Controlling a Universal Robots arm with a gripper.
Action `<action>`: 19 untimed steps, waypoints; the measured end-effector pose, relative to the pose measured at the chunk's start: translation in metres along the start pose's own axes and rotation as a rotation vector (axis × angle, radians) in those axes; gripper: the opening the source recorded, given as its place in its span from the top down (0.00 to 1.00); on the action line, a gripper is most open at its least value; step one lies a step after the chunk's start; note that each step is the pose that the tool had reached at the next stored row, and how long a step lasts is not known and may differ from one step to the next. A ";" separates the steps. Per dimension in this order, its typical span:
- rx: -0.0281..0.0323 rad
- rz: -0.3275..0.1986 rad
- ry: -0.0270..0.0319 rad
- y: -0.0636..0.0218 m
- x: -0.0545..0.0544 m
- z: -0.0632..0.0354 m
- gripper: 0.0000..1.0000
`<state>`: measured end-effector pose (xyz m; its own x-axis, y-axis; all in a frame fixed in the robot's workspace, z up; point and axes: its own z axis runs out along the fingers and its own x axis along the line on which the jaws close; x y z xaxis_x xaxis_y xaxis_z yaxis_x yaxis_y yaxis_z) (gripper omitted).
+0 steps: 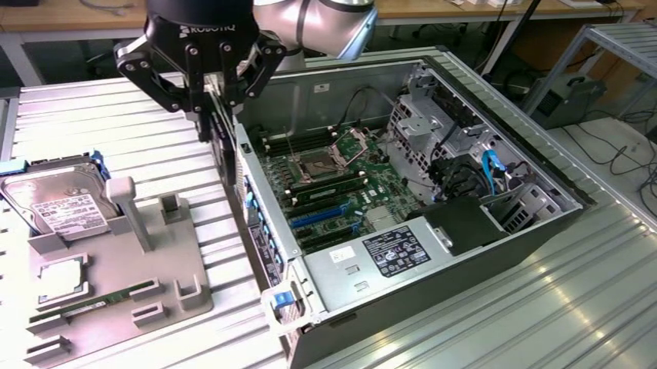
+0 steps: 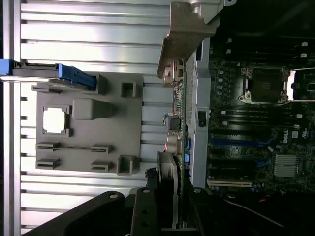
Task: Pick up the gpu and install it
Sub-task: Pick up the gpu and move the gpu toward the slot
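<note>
Right now the gripper (image 1: 214,104) has its fingers clamped on the gpu (image 1: 209,124), which hangs edge-on beneath them. The card is up in the air, touching nothing else that I can see. It sits just outside the near wall of the open computer case (image 1: 411,296), between that wall and the grey parts tray (image 1: 180,307). From the wrist view, its silver bracket (image 2: 184,39) is at the end away from the fingers. The blue expansion slots (image 1: 313,217) on the motherboard (image 1: 370,192) lie inside the case, lower and toward the exterior view's right of the card. I'd judge that sideways gap over the wall is what matters.
</note>
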<state>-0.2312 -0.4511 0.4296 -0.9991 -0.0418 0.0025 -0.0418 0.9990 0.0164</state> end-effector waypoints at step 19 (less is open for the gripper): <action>0.0000 0.000 0.0000 -0.0010 -0.024 0.0000 0.72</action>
<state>-0.2069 -0.4511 0.4295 -0.9991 -0.0418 0.0026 -0.0418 0.9990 0.0164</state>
